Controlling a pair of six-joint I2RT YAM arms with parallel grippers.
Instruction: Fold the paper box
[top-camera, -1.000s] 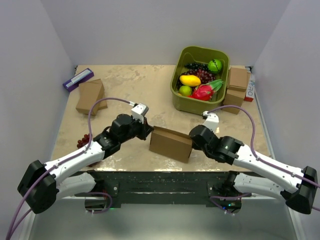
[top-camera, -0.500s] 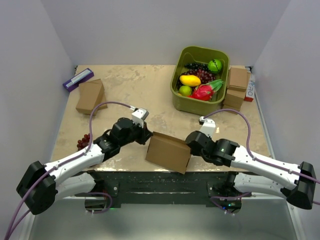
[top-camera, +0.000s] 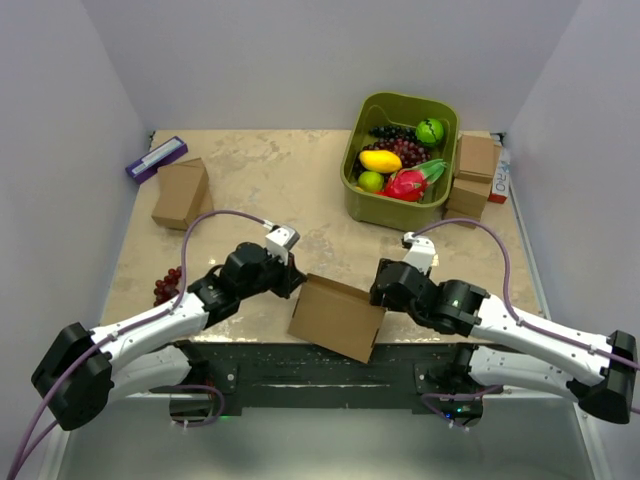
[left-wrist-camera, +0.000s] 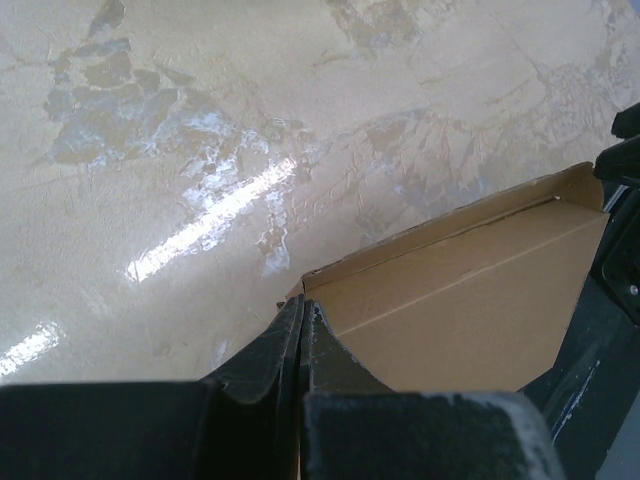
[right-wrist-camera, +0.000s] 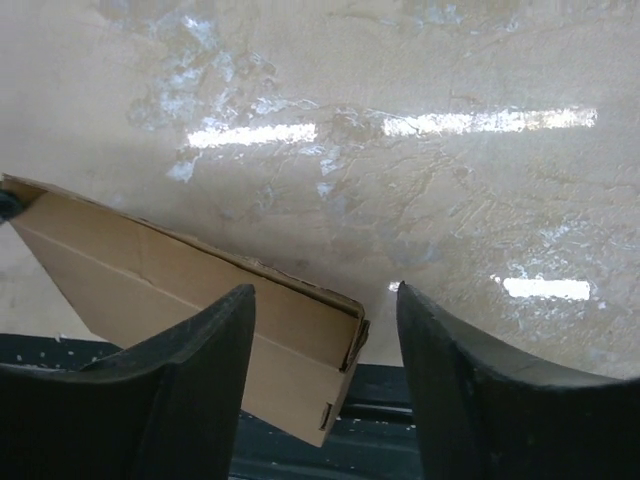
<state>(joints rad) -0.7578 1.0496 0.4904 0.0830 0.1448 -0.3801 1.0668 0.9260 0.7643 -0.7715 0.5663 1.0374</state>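
box: brown corrugated cardboard paper box (top-camera: 338, 318), tilted, held by the left gripper at the near edge of the beige marbled table (top-camera: 270, 180). Its lower corner hangs over the black front rail (top-camera: 300, 365).
left gripper (left-wrist-camera: 302, 312): fingers pressed together on the box's upper left corner, with the cardboard edge pinched between the tips. The box panel runs off to the right of them.
right gripper (right-wrist-camera: 325, 300): fingers spread wide. The box's right end corner sits in the gap, nearer the finger on the view's right. Can't tell whether either pad touches it.
bin: olive-green plastic bin (top-camera: 385, 212), well beyond the right fingers. It holds a yellow mango (top-camera: 380, 160), green lime (top-camera: 371, 181), small striped watermelon, dark grapes (top-camera: 397, 135) and a pink dragon fruit (top-camera: 405, 186).
beside bin: small chunky brown cardboard boxes (top-camera: 477, 157) touch its right wall.
arm pose: both arms are low and stretched forward, angled inward, with the wrists facing each other across the box.
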